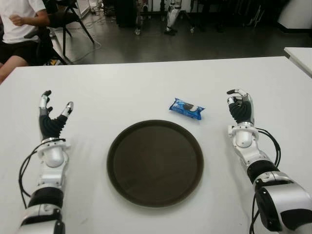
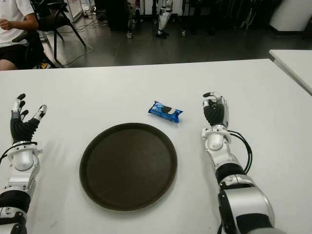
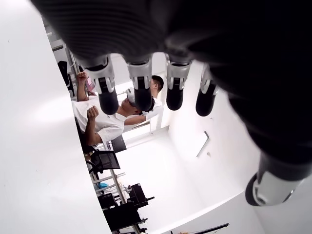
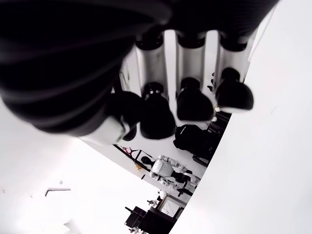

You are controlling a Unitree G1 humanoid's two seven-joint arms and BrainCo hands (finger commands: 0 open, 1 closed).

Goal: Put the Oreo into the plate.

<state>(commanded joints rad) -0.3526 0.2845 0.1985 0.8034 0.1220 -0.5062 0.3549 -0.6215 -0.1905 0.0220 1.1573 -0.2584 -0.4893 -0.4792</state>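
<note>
One blue Oreo pack (image 1: 186, 108) beside empty dark plate (image 1: 155, 163).

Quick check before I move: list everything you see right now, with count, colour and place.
Oreo pack: one, blue, on the table just beyond the plate's far right edge, apart from it.
Plate: one, dark brown, round, centre of the table, nothing in it.
Table: one, white.
Second table: one, white, far right.
Person: one, white shirt, seated far left.
Chair: one, black, beside the person.
Left hand: open, left of the plate.
Right hand: curled, holding nothing, right of the Oreo pack.
</note>
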